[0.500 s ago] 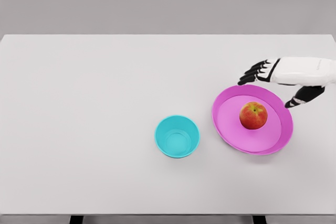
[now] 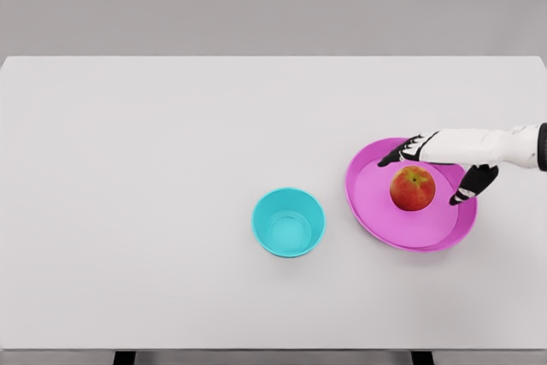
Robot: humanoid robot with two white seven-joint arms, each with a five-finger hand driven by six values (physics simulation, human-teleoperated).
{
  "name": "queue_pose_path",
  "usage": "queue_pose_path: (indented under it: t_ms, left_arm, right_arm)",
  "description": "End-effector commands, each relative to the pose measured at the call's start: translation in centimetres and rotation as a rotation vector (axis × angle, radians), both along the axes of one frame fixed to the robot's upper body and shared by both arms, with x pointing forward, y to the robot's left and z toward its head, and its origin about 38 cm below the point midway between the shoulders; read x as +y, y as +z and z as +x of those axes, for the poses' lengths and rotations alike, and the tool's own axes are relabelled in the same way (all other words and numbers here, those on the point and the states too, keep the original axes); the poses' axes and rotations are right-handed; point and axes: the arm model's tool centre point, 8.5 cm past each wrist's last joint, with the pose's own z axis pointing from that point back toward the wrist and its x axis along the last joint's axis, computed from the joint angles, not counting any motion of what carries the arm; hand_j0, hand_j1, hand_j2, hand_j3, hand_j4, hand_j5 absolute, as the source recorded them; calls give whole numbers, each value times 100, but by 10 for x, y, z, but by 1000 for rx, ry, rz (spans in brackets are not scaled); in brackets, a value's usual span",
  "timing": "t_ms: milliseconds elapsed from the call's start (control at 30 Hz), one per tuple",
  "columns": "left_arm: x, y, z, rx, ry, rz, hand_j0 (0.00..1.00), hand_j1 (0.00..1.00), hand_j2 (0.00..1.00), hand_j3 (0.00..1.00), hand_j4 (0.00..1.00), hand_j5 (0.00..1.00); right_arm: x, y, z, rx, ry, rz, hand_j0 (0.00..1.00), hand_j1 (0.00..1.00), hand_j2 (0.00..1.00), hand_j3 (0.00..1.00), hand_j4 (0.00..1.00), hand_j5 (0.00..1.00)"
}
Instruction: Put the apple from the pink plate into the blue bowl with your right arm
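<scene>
A red and yellow apple [image 2: 412,190] sits on the pink plate [image 2: 385,215] at the right of the white table. My right hand [image 2: 425,177] reaches in from the right edge and hovers over the apple, fingers [image 2: 395,156] spread behind it and the thumb [image 2: 466,190] to its right, holding nothing. The blue bowl [image 2: 289,222] stands to the left of the plate, with nothing in it. The left arm does not show.
The white table [image 2: 154,168] spans the whole view, with its front edge near the bottom. A grey wall lies behind it.
My right hand has come down and to the left, from behind the plate's far rim to a spot over the apple. Apple, plate and bowl have not moved.
</scene>
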Motion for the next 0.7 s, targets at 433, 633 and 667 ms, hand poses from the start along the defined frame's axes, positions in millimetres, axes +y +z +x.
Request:
queue_pose_path:
  t_ms: [433, 633, 667]
  left_arm:
    - [0, 0, 0, 0, 0, 0, 100, 100, 100, 100, 100, 100]
    - [0, 0, 0, 0, 0, 0, 100, 100, 100, 100, 100, 100]
    - [0, 0, 0, 0, 0, 0, 100, 100, 100, 100, 100, 100]
  right_arm:
    - [8, -22, 8, 43, -5, -31, 100, 100, 100, 100, 100, 100]
    - [15, -26, 11, 49, 9, -30, 100, 100, 100, 100, 100, 100]
    - [13, -28, 10, 53, 8, -31, 99, 99, 99, 99, 99, 99]
